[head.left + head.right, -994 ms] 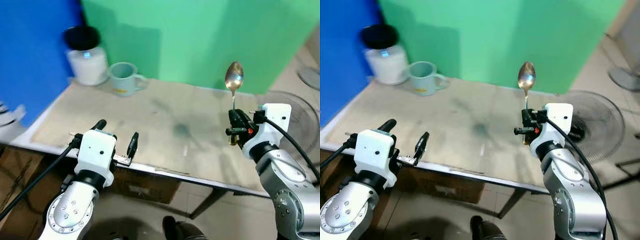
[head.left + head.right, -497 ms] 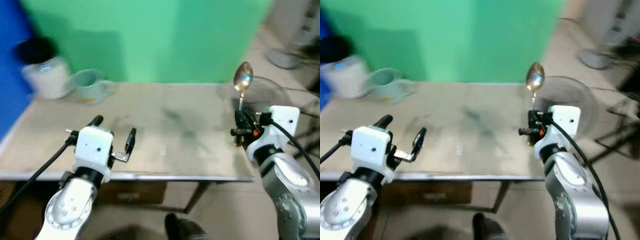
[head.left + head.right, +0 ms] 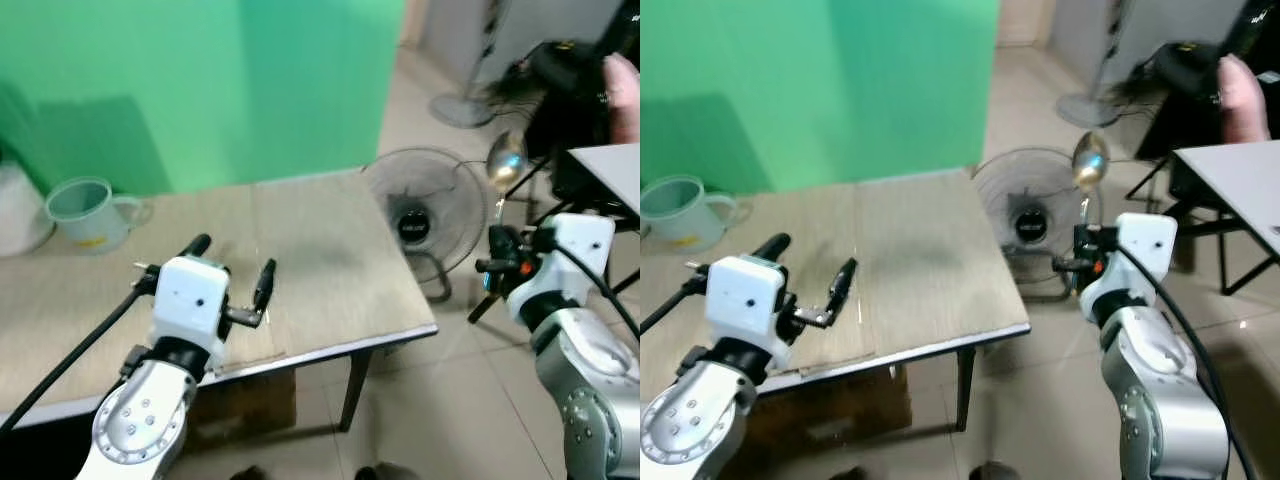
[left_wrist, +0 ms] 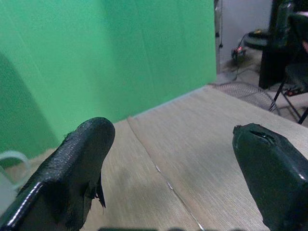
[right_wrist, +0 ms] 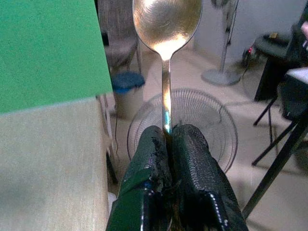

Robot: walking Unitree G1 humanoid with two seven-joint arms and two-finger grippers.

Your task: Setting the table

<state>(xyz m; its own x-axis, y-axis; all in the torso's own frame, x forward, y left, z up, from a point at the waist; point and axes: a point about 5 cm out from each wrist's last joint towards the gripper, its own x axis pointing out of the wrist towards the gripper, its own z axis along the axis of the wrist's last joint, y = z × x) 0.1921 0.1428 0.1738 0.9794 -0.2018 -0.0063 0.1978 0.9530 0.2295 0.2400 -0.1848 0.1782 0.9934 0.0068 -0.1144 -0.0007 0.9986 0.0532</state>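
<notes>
A table (image 3: 330, 250) lies ahead on the left, with a mug (image 3: 88, 212) at its far left. Right of its end, a fan (image 3: 422, 210) lies on the floor — another table (image 3: 1240, 175) stands far right.

Operator, your spoon (image 5: 165, 29) had its handle hidden below the clamped right gripper (image 5: 169, 139), and its bowl top was cut by the frame. The person's hand (image 3: 624, 92) was blurred and cropped. The white jar (image 3: 14, 210) was cropped.

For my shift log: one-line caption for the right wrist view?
Right end effector clamps a golden spoon upright, a floor fan behind it.
</notes>
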